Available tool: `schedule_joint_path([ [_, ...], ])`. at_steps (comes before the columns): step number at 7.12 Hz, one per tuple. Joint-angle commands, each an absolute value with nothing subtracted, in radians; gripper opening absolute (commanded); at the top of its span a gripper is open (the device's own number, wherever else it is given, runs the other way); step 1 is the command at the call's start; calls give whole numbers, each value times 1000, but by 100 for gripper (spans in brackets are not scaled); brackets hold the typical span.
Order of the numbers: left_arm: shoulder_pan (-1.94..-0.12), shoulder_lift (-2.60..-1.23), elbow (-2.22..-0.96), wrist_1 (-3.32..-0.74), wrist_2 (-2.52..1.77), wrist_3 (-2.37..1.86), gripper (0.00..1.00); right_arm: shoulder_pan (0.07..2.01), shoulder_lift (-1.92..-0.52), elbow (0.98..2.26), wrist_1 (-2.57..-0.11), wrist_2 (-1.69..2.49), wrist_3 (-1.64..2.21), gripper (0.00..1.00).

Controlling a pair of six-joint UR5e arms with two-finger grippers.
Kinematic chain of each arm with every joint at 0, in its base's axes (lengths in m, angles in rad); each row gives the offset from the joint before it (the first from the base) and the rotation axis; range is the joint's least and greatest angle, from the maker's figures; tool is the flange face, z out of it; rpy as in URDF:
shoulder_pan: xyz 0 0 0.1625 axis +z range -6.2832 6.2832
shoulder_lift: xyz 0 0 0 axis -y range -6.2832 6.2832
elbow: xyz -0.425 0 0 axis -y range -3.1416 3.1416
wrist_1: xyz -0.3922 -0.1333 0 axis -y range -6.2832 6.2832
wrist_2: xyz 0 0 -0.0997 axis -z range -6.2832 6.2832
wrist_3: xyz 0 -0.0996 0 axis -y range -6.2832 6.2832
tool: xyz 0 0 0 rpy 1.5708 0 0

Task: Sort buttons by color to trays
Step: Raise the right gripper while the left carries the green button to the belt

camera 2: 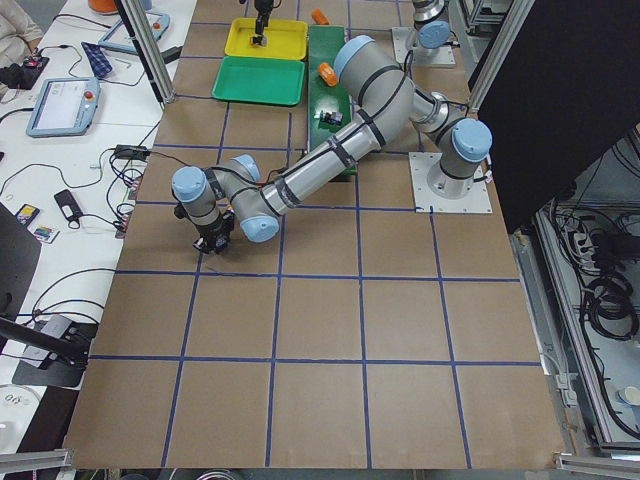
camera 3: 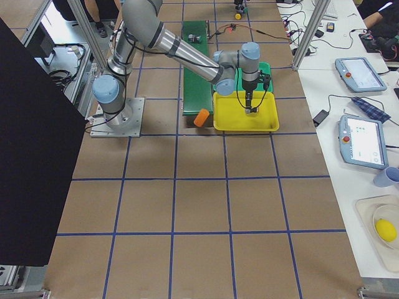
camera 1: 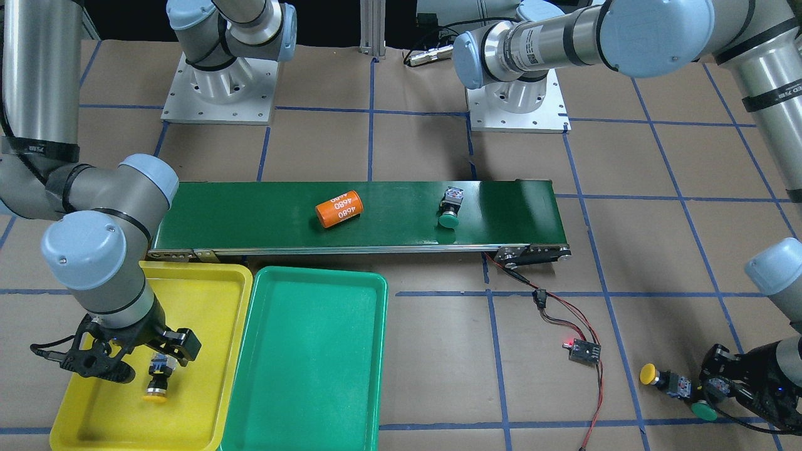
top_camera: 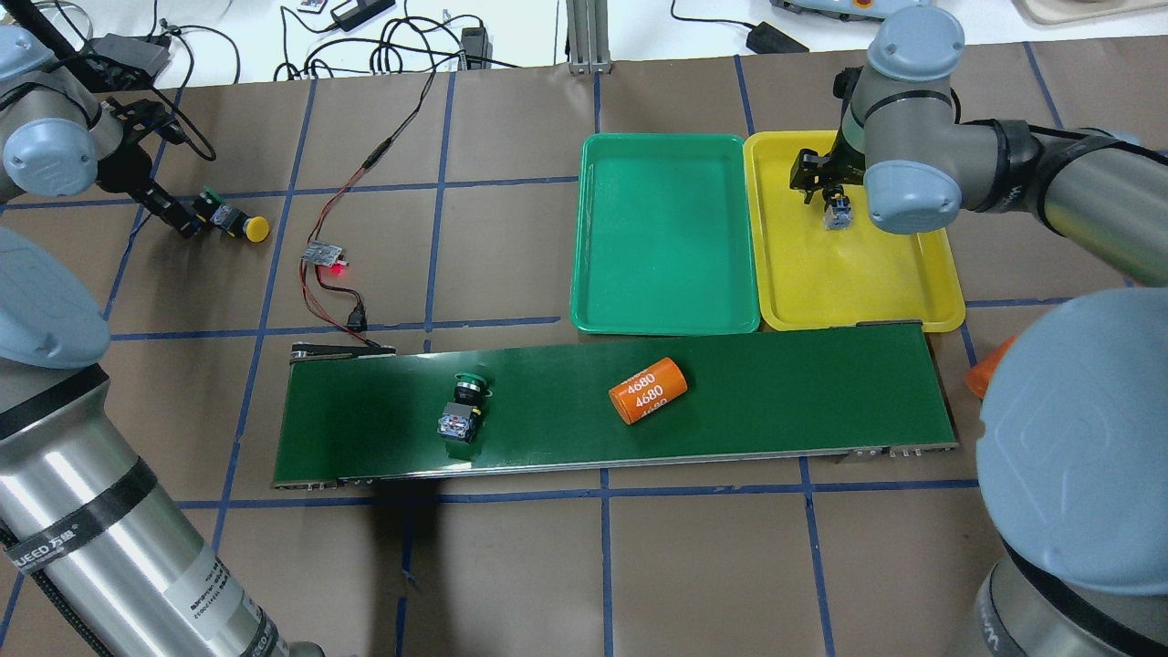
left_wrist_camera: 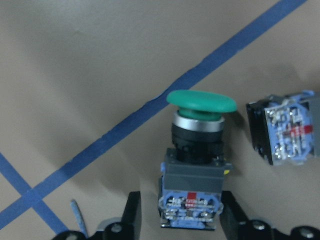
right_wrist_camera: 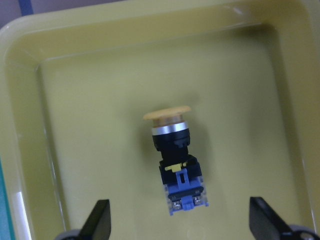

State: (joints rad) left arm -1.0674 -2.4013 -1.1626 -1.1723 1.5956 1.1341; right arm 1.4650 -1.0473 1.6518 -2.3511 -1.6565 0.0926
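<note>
The right claw [right_wrist_camera: 180,220] is hanging over the yellow tray [right_wrist_camera: 100,75], which sits just beside the green tray [camera 1: 313,357]. Its jaws are standing wide apart and gripping nothing. A yellow button [right_wrist_camera: 172,150] is lying on its side on the tray floor below it. The green tray is holding nothing.

The left claw [left_wrist_camera: 181,210] is sitting low on the surface [camera 1: 438,351], well apart from the green tray and past the far end of the belt [camera 1: 250,213]. Its jaws are apart, straddling the body of a green button [left_wrist_camera: 197,145] but not clamping it. One finger is showing a clear gap, the other is sitting close against the body.

Risks, as I am judging them:
- The fingers are looking off-centre, so closing may twist or shove the button rather than seat it.
- The second yellow button [left_wrist_camera: 287,130] is lying just beside it, and a skewed grasp may knock it.
- Another green button [camera 1: 451,207] is lying on the belt near an orange cylinder [camera 1: 339,208] — a loose reach there may bump the cylinder.

Views:
- The left wrist view is giving the finger gaps, while the front view is showing only the green cap poking out by the claw.
- The right wrist view is showing the fingers clear of the button, while in the overhead view the arm is covering most of that.
</note>
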Motion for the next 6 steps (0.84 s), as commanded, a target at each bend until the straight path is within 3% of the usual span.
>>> schedule_joint_path([
  [1, -1068, -2366, -1160, -1256, 1579, 1074, 13, 1463, -1078, 1654, -2345, -1657, 95, 100],
  [3, -1069, -2326, -1166, -1288, 1583, 1060, 9, 1468, -1222, 1690, -2170, -1655, 100, 100],
  [6, -1161, -2107, -1244, -1573, 1583, 733, 4, 1471, -1586, 1766, -1753, -1605, 110, 100],
])
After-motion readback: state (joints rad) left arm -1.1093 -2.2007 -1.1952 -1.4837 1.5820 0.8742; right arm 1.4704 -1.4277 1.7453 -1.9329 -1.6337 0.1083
